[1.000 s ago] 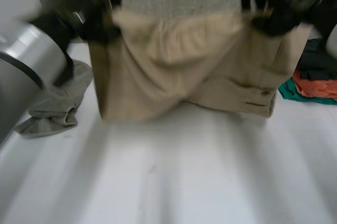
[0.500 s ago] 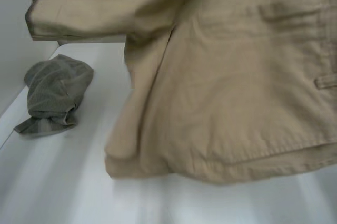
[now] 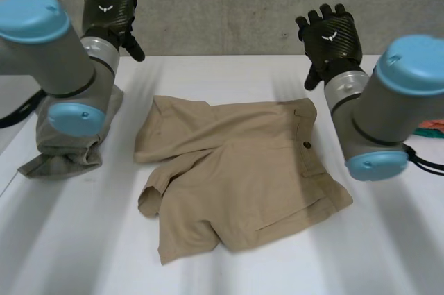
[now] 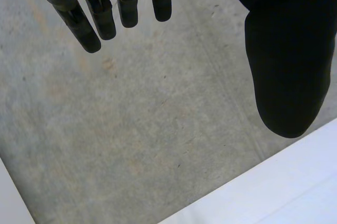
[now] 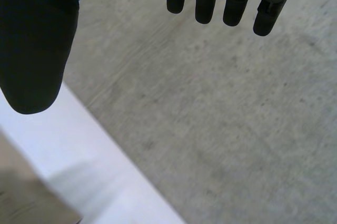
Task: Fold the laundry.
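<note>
Aloft, left hand (image 3: pixel 107 12) splayed, right hand (image 3: pixel 331 35) splayed, tan shorts (image 3: pixel 236 177) untouched below.

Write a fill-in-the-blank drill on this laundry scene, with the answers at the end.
1. The shorts lie spread out on the white ___.
2. The left robot hand and the right robot hand are raised above the shorts, both ___ and holding nothing.
3. The olive garment lies on the robot's ___ side of the shorts.

Missing words: table; open; left.
</note>
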`<state>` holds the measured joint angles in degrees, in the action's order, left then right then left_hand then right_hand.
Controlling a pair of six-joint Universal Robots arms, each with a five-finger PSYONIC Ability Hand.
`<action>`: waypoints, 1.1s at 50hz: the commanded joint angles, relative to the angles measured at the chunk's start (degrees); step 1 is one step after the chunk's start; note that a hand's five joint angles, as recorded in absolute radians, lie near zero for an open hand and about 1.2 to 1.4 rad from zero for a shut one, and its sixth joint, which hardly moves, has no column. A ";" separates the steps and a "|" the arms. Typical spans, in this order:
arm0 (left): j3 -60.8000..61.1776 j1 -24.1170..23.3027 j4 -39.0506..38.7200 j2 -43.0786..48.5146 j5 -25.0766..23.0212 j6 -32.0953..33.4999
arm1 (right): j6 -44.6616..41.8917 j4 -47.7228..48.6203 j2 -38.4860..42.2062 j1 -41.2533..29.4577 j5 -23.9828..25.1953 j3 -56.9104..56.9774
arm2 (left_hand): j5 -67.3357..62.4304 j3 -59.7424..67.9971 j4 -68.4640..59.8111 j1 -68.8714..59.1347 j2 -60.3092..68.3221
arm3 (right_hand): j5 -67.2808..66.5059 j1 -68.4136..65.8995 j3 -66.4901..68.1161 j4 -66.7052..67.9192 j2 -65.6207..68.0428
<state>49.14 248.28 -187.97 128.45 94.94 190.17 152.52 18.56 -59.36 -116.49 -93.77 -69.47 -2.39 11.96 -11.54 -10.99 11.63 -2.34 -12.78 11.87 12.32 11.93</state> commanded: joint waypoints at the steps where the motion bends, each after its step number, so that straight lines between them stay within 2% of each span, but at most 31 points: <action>1: 21.38 -3.85 0.76 -16.80 -3.79 7.65 | 0.94 -25.27 -12.95 1.96 4.02 -6.80 | 2.39 -1.96 1.54 0.99 -1.63 | 2.34 2.78 -1.87 -2.32 -1.93; 4: 29.94 -5.70 0.85 -21.65 -4.41 9.42 | 0.85 -32.25 -15.60 3.81 5.87 -10.50 | 2.39 -1.96 1.54 0.99 -1.63 | 0.68 1.13 -0.22 -0.67 -0.28; 7: 40.93 -8.25 1.11 -27.19 -3.97 10.48 | -0.11 -36.57 -18.33 5.66 10.17 -16.56 | 2.39 -1.96 1.54 0.99 -1.63 | -9.75 -9.31 10.21 9.76 10.15; 10: 50.77 -10.71 1.37 -31.24 -3.79 10.48 | -3.62 -35.87 -20.00 8.03 16.67 -24.11 | -9.23 9.67 -10.09 -10.64 9.99 | -16.15 -15.71 16.61 16.16 16.55; 14: 60.45 -12.91 1.55 -34.23 -4.14 9.69 | -10.56 -32.01 -21.67 12.16 24.67 -33.08 | -21.02 21.45 -21.88 -22.43 21.78 | -21.38 -20.94 21.84 21.40 21.78; 17: 65.71 -14.49 1.55 -34.41 -4.23 8.47 | -14.69 -26.76 -21.76 15.23 30.11 -38.78 | -21.87 22.30 -22.73 -23.28 22.63 | -21.55 -21.10 22.01 21.56 21.95; 23: 69.34 -15.20 0.94 -31.52 -4.05 5.30 | -15.24 -15.32 -19.66 18.23 36.28 -44.60 | -18.86 19.29 -19.71 -20.26 19.62 | -21.71 -21.27 22.18 21.73 22.12; 29: 68.99 -12.12 -3.46 -25.37 -3.62 3.71 | -15.14 -6.61 -15.53 18.67 36.90 -46.46 | -7.93 8.36 -8.79 -9.34 8.69 | -20.87 -20.43 21.34 20.89 21.28; 35: 67.41 -11.42 -6.36 -22.55 -3.79 4.24 | -15.67 -2.92 -12.45 19.20 36.55 -46.02 | -7.07 7.50 -7.93 -8.48 7.83 | -26.57 -26.13 27.04 26.59 26.98; 39: 66.09 -12.29 -7.85 -21.23 -3.71 4.68 | -15.32 -0.37 -10.69 19.11 36.46 -45.23 | -10.26 10.69 -11.12 -11.67 11.02 | -48.07 -47.63 48.53 48.08 48.47; 40: 65.31 -12.82 -8.20 -20.27 -3.53 5.20 | -15.24 0.07 -10.69 19.03 36.38 -44.88 | -11.60 12.03 -12.45 -13.00 12.36 | -67.28 -66.83 67.74 67.29 67.68; 43: 64.16 -13.17 -8.56 -18.42 -3.18 6.17 | -14.45 -0.19 -10.86 19.02 35.94 -44.96 | -22.65 23.09 -23.51 -24.06 23.42 | -67.66 -67.22 68.13 67.68 68.07; 44: 63.46 -13.35 -8.82 -17.72 -2.83 6.78 | -13.66 -0.36 -11.30 18.76 35.59 -45.31 | -33.04 33.47 -33.89 -34.44 33.80 | -67.66 -67.22 68.13 67.68 68.07; 47: 62.75 -13.44 -9.78 -17.01 -2.30 7.23 | -12.78 -1.06 -13.14 17.80 34.97 -45.75 | -52.41 52.84 -53.27 -53.82 53.17 | -67.66 -67.22 68.13 67.68 68.07; 48: 62.31 -13.61 -10.92 -17.10 -1.95 7.32 | -11.82 -2.20 -14.80 17.53 34.36 -45.93 | -65.64 66.07 -66.50 -67.05 66.40 | -67.66 -67.22 68.13 67.68 68.07; 55: 61.52 -13.27 -12.52 -18.15 -1.24 9.68 | -9.52 -11.06 -21.40 18.14 31.90 -44.79 | -67.61 68.04 -68.46 -69.01 68.37 | -67.66 -67.22 68.13 67.68 68.07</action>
<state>111.08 234.60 -199.79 111.40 93.30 197.84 141.30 14.58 -75.77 -98.91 -60.05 -115.02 -55.67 66.40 -68.30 -66.90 68.23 -57.90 -62.16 67.97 68.32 67.48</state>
